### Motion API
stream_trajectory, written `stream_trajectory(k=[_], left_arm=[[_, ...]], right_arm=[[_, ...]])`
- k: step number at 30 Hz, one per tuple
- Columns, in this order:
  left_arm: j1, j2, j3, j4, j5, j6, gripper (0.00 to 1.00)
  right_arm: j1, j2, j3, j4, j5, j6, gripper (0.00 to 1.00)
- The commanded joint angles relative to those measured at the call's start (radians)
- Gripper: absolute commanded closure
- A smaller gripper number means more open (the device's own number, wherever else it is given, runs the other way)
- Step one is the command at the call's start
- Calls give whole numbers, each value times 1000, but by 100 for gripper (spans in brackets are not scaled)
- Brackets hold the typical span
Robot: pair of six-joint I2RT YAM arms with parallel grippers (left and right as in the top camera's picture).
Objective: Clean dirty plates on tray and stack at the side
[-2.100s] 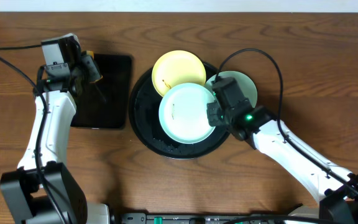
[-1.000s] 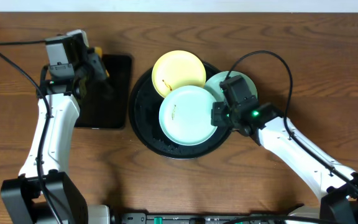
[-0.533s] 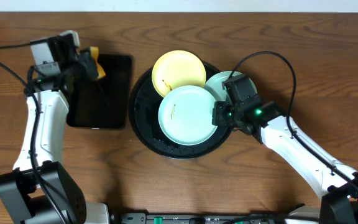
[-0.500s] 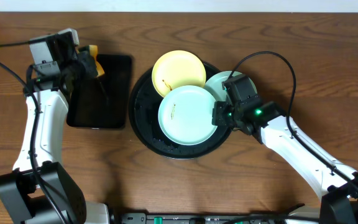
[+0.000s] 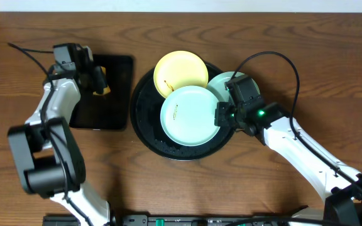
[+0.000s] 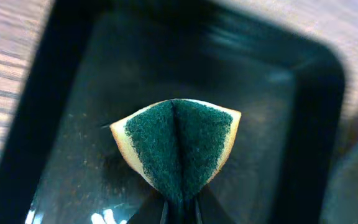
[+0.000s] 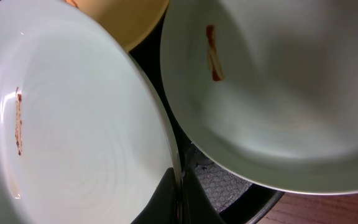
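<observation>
Overhead: the left pincer [image 5: 97,78] hangs over the small tray [image 5: 115,107], a glossy black rectangle on the wood-grain counter [image 5: 294,50], with a sponge [image 5: 103,88] pinched in it. The round tray [image 5: 144,135], glossy black with a raised rim, carries three round plates. The yellow plate [image 5: 181,72] is at the back, the front mint plate [image 5: 190,115] overlaps it, and the rear mint plate [image 5: 216,83] is half hidden under the right arm. The right pincer [image 5: 218,117] sits at the front mint plate's right edge.

Left wrist: the fingers are closed on the folded sponge. Its coarse green face bulges out, edged with yellow foam.

Right wrist: the fingers are nipped shut on the front mint plate's thin rim. Both mint plates are smooth, each with a brown smear. The tray floor between them is pebbled.
</observation>
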Motion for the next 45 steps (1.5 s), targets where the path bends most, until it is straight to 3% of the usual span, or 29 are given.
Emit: stream_trajectory(k=[1, 3, 6, 15, 21, 27, 35, 36, 41, 45], left_arm=[[-3, 31, 4, 12, -11, 14, 87], [-3, 45, 4, 11, -11, 14, 49], [-3, 45, 4, 1, -11, 13, 35], [-3, 45, 3, -114, -51, 13, 35], [-3, 45, 3, -113, -51, 14, 35], [-3, 45, 3, -90, -50, 103, 35], [-13, 45, 3, -191, -47, 68, 35], [-15, 45, 3, -192, -47, 68, 35], [-16, 45, 3, -168, -48, 69, 70], [-16, 45, 3, -172, -48, 69, 92]], right_arm=[[-1, -11, 19, 3, 7, 12, 99], [-1, -11, 19, 3, 6, 12, 99], [-1, -11, 19, 3, 6, 12, 99], [-1, -11, 19, 3, 7, 12, 99], [-1, -11, 19, 4, 7, 12, 99], [-1, -11, 19, 4, 7, 12, 99], [-1, -11, 19, 4, 6, 12, 99], [-1, -11, 19, 4, 7, 12, 99], [-1, -11, 19, 0, 6, 12, 99], [-1, -11, 19, 0, 6, 12, 99]])
